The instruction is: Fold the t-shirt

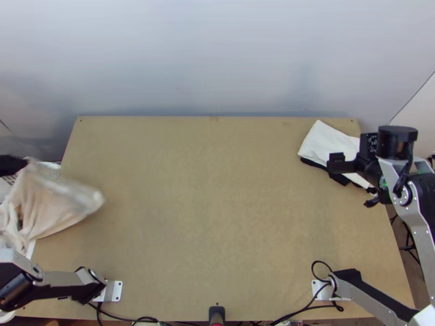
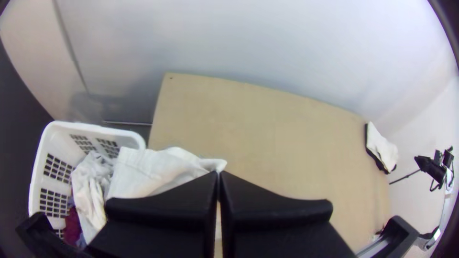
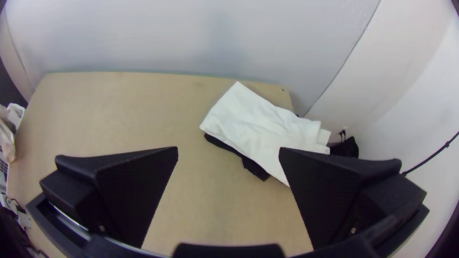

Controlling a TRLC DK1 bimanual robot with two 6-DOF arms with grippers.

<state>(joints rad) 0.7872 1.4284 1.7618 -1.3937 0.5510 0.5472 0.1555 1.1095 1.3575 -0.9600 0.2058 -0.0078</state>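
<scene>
The left gripper [image 1: 23, 163] clamped pale cloth [image 1: 57, 204] in its jaws by the basket [image 2: 88, 128], the right gripper [image 1: 354, 182] gaping wide near folded white cloth [image 1: 326, 141].

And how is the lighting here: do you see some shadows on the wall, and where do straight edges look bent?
Top view: fairly even light on the table, soft darker patches on the wall behind it; left wrist view: the table's far edge curves clearly; right wrist view: a faint shadow on the wall, the table's far edge bent only slightly.
</scene>
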